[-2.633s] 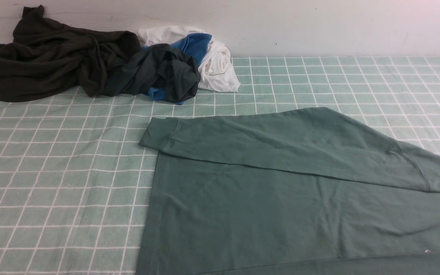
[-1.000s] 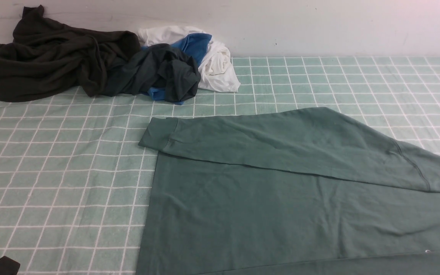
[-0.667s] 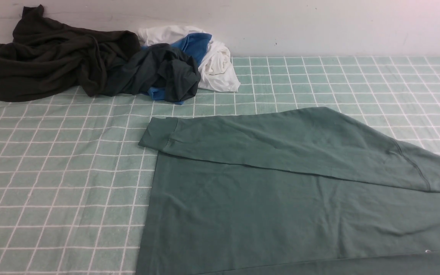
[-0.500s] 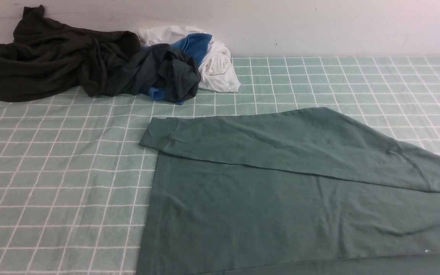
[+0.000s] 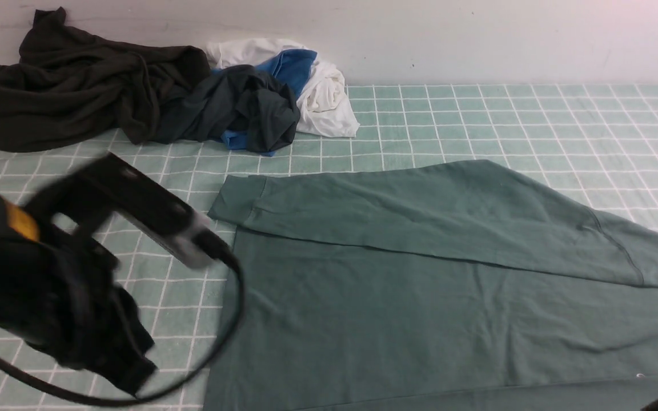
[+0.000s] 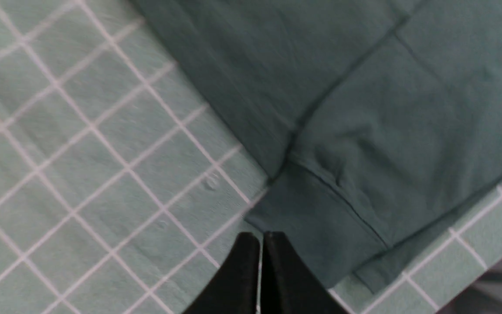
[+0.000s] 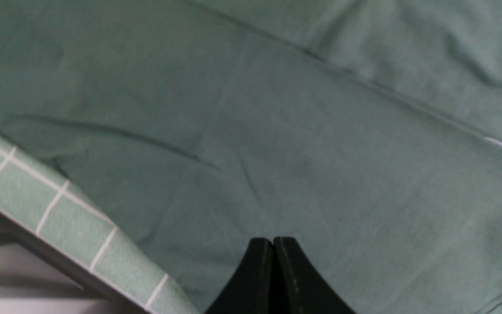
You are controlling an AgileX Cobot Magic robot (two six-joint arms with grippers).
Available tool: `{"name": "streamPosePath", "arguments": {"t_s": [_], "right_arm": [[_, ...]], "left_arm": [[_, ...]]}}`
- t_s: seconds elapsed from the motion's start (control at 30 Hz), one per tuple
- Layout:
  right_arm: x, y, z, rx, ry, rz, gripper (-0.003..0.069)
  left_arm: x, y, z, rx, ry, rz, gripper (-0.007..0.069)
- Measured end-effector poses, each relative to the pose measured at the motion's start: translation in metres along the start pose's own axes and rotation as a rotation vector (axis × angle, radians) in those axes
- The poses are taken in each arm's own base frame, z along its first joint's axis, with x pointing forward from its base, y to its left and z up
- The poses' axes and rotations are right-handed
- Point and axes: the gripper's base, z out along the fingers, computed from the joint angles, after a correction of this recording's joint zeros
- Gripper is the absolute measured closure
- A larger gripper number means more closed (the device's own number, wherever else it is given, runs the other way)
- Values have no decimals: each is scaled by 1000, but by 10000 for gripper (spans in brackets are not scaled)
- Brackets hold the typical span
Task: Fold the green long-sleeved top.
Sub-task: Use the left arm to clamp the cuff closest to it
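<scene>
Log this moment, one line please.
left pincer: shut, empty | right pincer: shut, empty | green top: partly folded, on table

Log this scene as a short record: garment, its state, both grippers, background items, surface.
garment: green long-sleeved top
state: spread out, upper part folded over the body; not fully folded
left gripper: shut, holding nothing
right gripper: shut, holding nothing
far left: dark brown-black garment, beside dark grey garment with blue and white cloth
surface: green cloth with white grid
</scene>
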Motion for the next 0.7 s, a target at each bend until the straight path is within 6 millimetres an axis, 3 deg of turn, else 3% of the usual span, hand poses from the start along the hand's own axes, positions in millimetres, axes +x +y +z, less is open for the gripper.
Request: {"name": "streamPosePath", "arguments": {"t_s": [0.03, 0.07, 0.17, 0.27, 0.4, 0.43, 0.53, 0.7], "right_arm": [[0, 1, 1, -2, 4, -5, 673], [1, 5, 4, -9, 25, -45, 673], [4, 8, 6, -12, 41, -68, 673], [5, 7, 8, -9, 48, -69, 673], [4, 7, 8, -6, 38, -69, 673], [4, 7, 8, -5, 36, -69, 673], [3, 7, 8, -2, 21, -69, 673], [1, 6, 8, 3, 1, -70, 673]], "left_arm": [[-2, -1, 6, 5, 21, 10, 624], [-8, -13, 32, 12, 124, 109, 609], [-16, -31, 70, 0, 246, 253, 557], [-22, -38, 87, -13, 276, 314, 505], [-30, -43, 112, -24, 282, 358, 316], [-30, -43, 113, -24, 283, 359, 316], [-35, -41, 131, -31, 281, 349, 198], [-39, -39, 155, -34, 277, 335, 162]]}}
